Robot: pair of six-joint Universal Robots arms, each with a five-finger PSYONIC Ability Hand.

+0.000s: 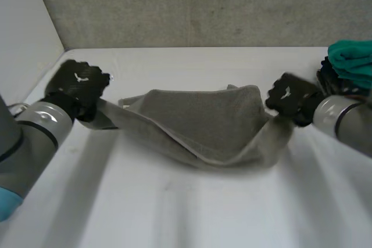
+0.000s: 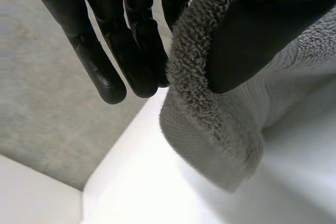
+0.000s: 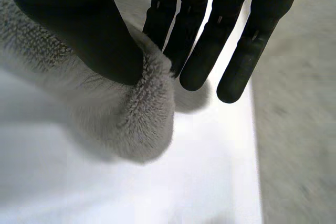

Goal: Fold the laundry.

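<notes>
Teal cloth pile point(image 1: 351, 62) right of the towel point(image 1: 203, 123), cut off at the frame edge. Towel is grey, fuzzy terry, loosely doubled, with its ends lifted and its middle drooped to the white surface point(image 1: 174, 207). Left robot hand point(image 1: 78, 88) pinches the towel's left end, thumb against fingers. Right robot hand point(image 1: 290, 98) pinches the right end the same way.

Left hand point(image 1: 77, 85), right hand point(image 1: 289, 97) — black, white-marked, grey arms point(image 1: 40, 123)
</notes>
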